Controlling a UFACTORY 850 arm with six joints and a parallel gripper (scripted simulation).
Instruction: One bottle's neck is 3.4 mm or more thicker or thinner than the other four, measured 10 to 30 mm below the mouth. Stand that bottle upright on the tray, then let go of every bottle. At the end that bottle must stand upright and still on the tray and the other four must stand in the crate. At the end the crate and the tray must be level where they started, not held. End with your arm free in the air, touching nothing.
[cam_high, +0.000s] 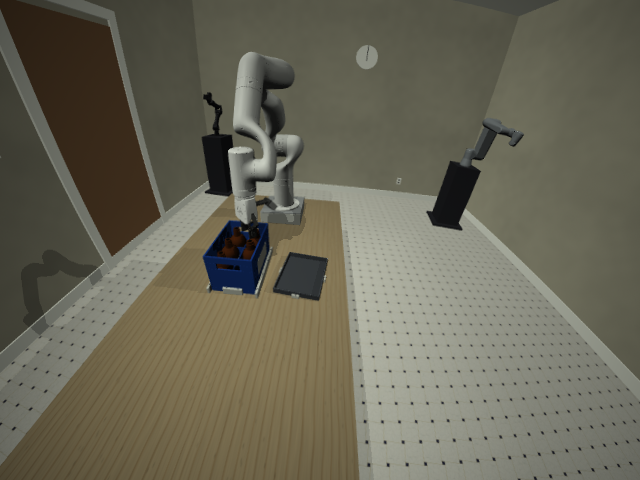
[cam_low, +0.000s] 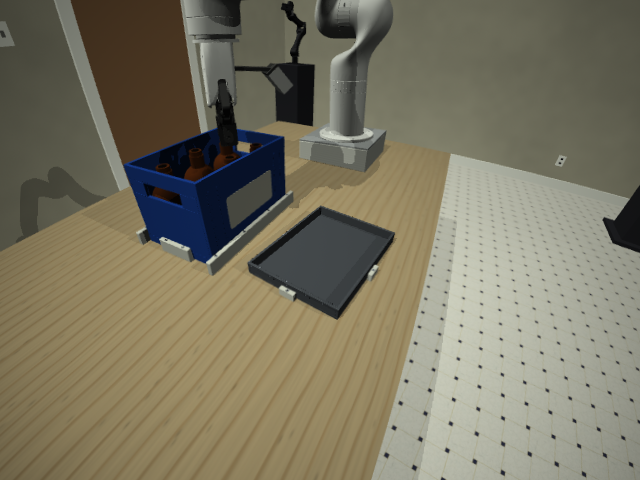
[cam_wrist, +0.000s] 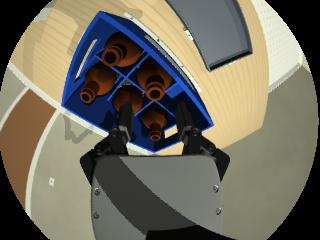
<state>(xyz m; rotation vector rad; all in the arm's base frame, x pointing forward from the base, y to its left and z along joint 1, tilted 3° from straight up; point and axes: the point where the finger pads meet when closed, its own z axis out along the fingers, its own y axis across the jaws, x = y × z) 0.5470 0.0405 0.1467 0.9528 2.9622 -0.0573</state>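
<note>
Five bottles, top view: brown bottles (cam_high: 230, 249) are all standing in the blue crate (cam_high: 235, 270).
Exterior view: tray (cam_low: 383, 233) is waiting without any bottle.
Wrist view: gripper (cam_wrist: 154, 124) is hanging partly open, holding nothing, straddling one bottle neck (cam_wrist: 155, 120); nothing is moved yet.

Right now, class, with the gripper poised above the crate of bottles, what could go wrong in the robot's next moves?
1. The open gripper straddles one bottle in a tight cell; a finger might clip the divider or a neighbouring bottle.
2. The necks look alike from here, so the wrong bottle could be picked.
3. The blue crate might lift with the bottle, and the tray has a low rim, so a tilted release might topple it.
</note>
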